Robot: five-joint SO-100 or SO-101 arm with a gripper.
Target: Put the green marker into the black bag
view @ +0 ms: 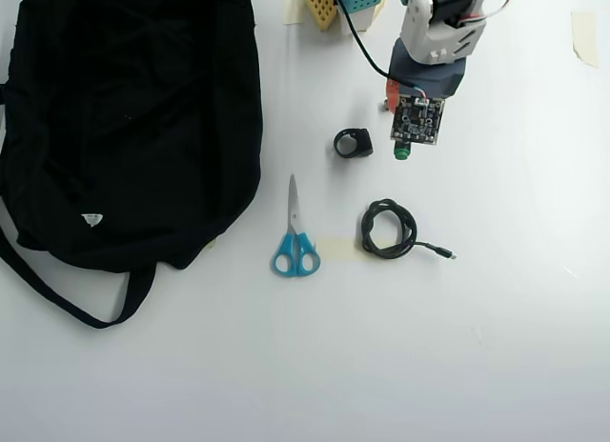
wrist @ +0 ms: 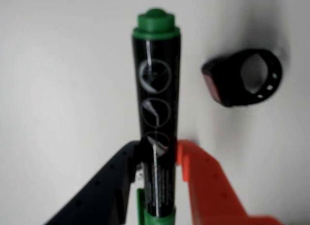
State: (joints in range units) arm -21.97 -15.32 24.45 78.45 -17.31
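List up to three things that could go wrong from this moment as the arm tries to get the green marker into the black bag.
1. The green marker is pinched low on its barrel, with most of its length sticking out past the jaws, so it may pivot or slip during transport.
2. The black bag lies flat with no clear opening visible, so the marker might land on top.
3. The small black ring sits close by and could be knocked.

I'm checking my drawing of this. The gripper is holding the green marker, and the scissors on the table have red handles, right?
Not quite. The scissors have blue handles, not red, as the overhead view shows. The rest is right: in the wrist view the gripper is shut on the green marker, with one black finger and one orange finger either side of its barrel.
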